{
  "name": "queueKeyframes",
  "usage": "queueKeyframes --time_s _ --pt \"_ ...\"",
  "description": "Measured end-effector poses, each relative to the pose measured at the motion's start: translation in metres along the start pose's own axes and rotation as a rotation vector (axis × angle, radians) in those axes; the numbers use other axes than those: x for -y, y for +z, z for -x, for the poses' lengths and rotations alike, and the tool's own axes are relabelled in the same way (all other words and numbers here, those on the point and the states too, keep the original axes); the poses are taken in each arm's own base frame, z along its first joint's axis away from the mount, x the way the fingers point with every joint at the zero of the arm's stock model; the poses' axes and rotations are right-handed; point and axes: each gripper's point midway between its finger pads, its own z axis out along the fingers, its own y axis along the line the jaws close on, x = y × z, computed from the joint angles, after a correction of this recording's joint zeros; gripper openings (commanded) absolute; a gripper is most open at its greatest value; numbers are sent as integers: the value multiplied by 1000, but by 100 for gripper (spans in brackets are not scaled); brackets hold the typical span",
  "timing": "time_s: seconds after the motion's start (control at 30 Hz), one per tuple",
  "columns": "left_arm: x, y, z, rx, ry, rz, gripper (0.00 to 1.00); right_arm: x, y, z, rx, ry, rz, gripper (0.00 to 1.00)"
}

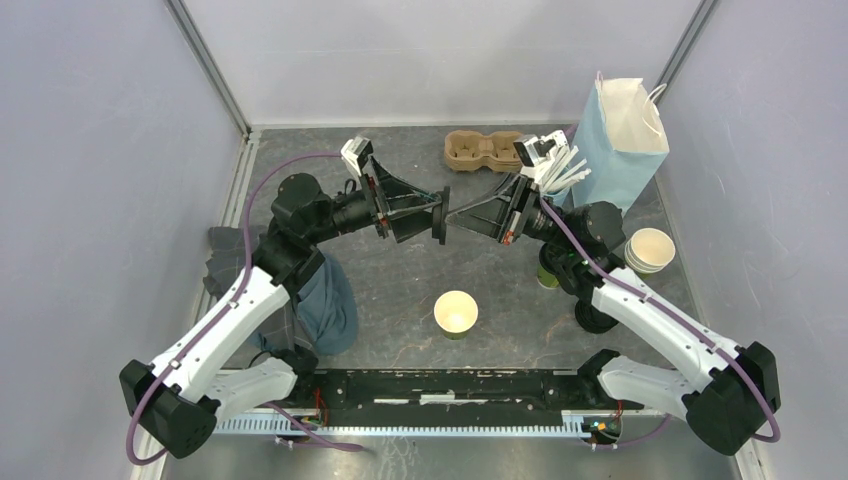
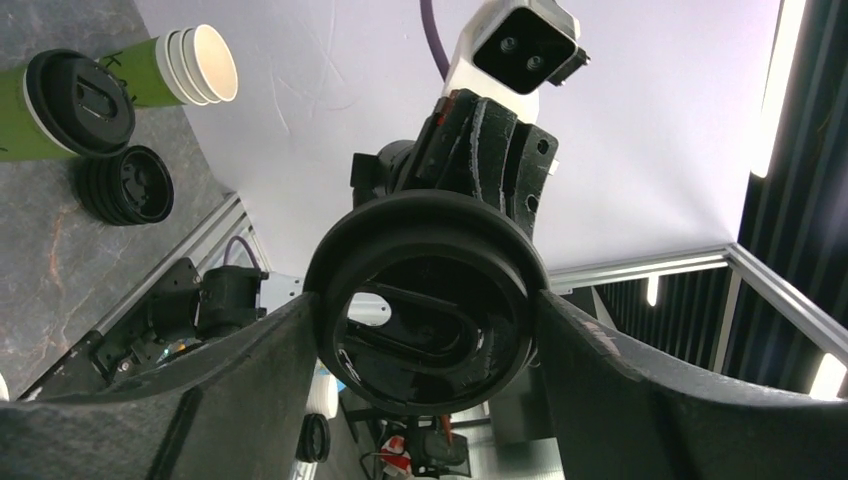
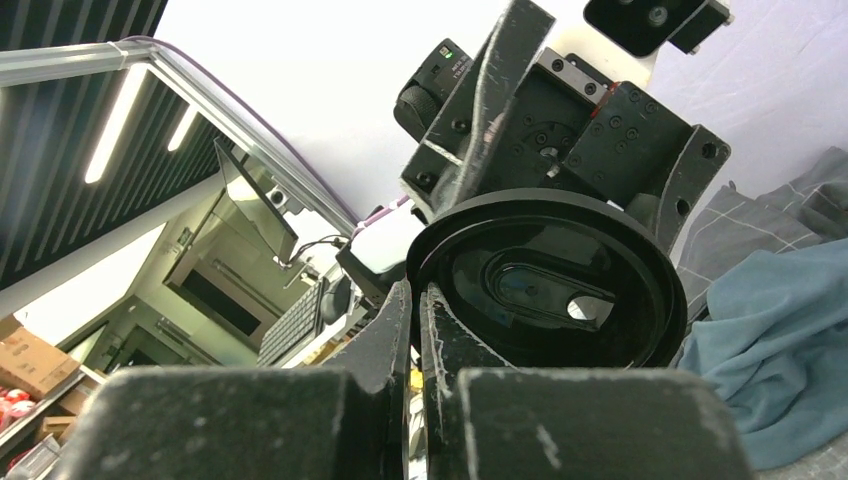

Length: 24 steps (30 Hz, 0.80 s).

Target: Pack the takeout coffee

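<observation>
One takeout coffee (image 2: 65,105), green, black-lidded | left hand (image 2: 428,310) clamps spare black lid (image 2: 400,225) | right hand (image 3: 415,300) closed, seemingly pinching its rim

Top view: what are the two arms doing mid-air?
They meet above the table over a black lid. The left tool grips it across its width; the right tool looks pinched on its rim, like a handover. A lidless green cup stands on the table below, toward the near edge.

green cup (image 1: 456,313) upright, open, centre of table (image 1: 400,290) | black lid (image 1: 440,222) aloft, edge-on
</observation>
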Motion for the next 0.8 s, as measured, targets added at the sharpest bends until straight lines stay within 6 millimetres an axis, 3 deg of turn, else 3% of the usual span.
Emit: queueKeyframes --time_s 0.27,0.5,0.57,0.67,0.8 --pt "-6 -1 0 -2 -22 30 67 4 -1 -3 2 3 -8 4" --pt "-16 -4 1 5 2 120 65 14 -6 -7 -12 -36 -75 59" --pt "-21 -6 3 13 36 180 64 30 -10 -8 -26 -67 -187 68" --pt "-31 -12 14 55 118 300 62 55 -21 5 -31 -164 -437 75" --pt "-58 -26 14 61 217 470 61 77 -67 22 -45 -334 -768 80"
